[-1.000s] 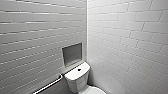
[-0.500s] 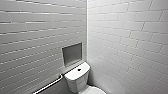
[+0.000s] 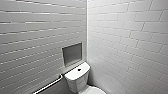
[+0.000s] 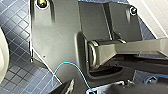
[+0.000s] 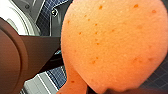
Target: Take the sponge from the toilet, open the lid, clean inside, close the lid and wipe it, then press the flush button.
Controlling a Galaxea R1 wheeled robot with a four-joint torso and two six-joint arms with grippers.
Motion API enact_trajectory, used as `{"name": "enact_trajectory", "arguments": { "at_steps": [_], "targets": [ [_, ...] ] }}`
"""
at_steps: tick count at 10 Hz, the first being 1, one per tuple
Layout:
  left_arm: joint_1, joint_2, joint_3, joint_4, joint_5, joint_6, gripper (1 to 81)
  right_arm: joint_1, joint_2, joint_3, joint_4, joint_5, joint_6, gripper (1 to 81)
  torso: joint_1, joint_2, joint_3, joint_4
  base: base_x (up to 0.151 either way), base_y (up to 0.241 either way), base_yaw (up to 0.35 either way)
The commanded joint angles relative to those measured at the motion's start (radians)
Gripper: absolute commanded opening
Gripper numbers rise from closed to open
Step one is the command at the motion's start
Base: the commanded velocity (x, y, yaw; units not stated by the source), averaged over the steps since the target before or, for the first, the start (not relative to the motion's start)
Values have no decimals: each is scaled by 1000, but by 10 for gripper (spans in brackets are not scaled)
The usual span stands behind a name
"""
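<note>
Head view looks down into a corner of white-tiled walls, where the toilet stands with its tank backed against the left-hand wall and its front part cut off at the frame edge. The flush button sits as a small dark disc in the middle of the tank's flat white top. Just above and behind the toilet's tank a rectangular grey niche is recessed into the wall, and a pale grab bar runs along the same wall beside the tank, sloping away from it. The right wrist view has the sponge pressed up close to the lens: an orange, pitted, rounded pad with a narrower lobe at one end, hanging well clear of the dark blue small-tiled floor beyond it. The right end effector is clamped on the sponge at its lower edge, where a dark part meets the foam. A white glossy curved surface, seemingly part of the toilet, lies beside the sponge and behind the robot's dark arm. The left wrist view looks over the same blue floor past the robot's own dark plate, with a thin blue cable looping across it. Whether the left end effector is apart or together I cannot tell.
</note>
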Motion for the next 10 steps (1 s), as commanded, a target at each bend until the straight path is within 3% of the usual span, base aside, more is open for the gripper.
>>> {"name": "enact_trajectory", "arguments": {
  "at_steps": [1,4,10],
  "targets": [
    [-43,-1,13,-2,56,4,811,19,-46,38,-16,-38,-3,10,0,0,0,0,0,0,0],
    [-43,-2,13,-7,56,4,811,18,-47,35,-21,-38,-3,10,0,0,0,0,26,0,0],
    [-43,-5,13,-8,43,3,811,10,-49,14,-13,-36,-3,10,-2,0,0,0,113,0,0]
  ]
}}
